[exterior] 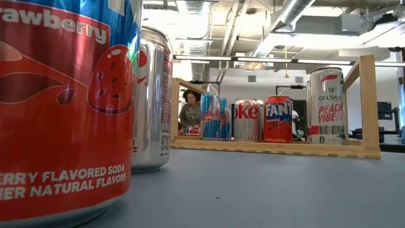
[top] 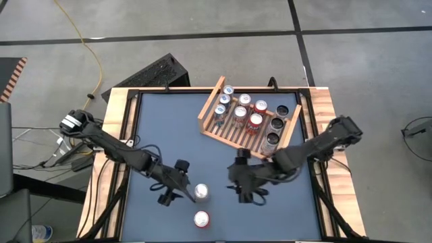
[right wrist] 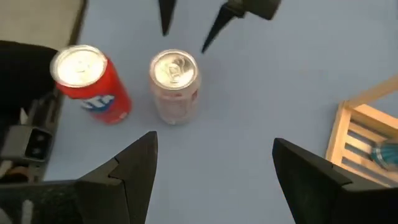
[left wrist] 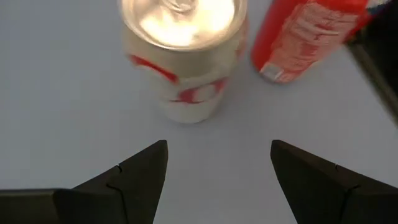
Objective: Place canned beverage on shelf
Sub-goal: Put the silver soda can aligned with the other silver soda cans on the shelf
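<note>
A silver can [top: 202, 192] stands upright on the dark table top, and a red can [top: 201, 219] stands just nearer the front edge. My left gripper [top: 183, 183] is open, just left of the silver can, its fingers pointing at it without touching. In the left wrist view the silver can [left wrist: 183, 56] stands ahead of the open fingers [left wrist: 217, 168], with the red can [left wrist: 305, 37] beside it. My right gripper [top: 233, 181] is open and empty to the right of the silver can [right wrist: 174, 84]. The wooden shelf [top: 214, 133] stands at the far right and holds several cans.
The shelf holds several upright cans [exterior: 278, 118] in rows between its raised side boards [exterior: 368, 101]. In the low view the red can [exterior: 63, 107] and the silver can [exterior: 152, 101] stand close to the camera. A person [exterior: 188, 111] shows far behind the table.
</note>
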Robot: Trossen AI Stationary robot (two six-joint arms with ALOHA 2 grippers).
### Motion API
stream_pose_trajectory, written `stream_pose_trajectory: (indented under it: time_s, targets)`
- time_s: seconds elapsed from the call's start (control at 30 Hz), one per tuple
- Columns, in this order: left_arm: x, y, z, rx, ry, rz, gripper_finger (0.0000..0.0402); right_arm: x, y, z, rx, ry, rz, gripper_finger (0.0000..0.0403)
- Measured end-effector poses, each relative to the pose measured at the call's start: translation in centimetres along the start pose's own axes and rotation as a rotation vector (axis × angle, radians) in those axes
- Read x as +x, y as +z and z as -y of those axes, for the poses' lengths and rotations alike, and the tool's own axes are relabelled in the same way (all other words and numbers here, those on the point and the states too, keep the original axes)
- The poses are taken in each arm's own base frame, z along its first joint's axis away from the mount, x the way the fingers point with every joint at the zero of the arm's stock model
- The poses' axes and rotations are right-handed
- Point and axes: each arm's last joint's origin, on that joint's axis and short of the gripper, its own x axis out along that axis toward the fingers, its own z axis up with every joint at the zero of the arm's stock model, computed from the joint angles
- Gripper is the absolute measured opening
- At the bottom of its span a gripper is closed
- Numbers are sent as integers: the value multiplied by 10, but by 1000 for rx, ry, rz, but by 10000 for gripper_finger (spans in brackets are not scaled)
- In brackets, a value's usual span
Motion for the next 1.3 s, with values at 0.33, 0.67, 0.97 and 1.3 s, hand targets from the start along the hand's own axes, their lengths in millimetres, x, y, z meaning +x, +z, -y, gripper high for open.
stream_pose_trajectory:
  time_s: [0.33,0.67,0.97,1.3]
  targets:
    - [18,-36,-6,-70,45,264,275,60,4,11,-16,10,-39,292]
    - [19,-37,-9,-105,107,376,275,73,16,3,-60,70,83,292]
    - [53,-46,-8,-160,90,354,275,70,19,-6,-61,133,125,292]
    - [69,-39,-14,-130,97,371,275,76,17,-9,-89,180,111,299]
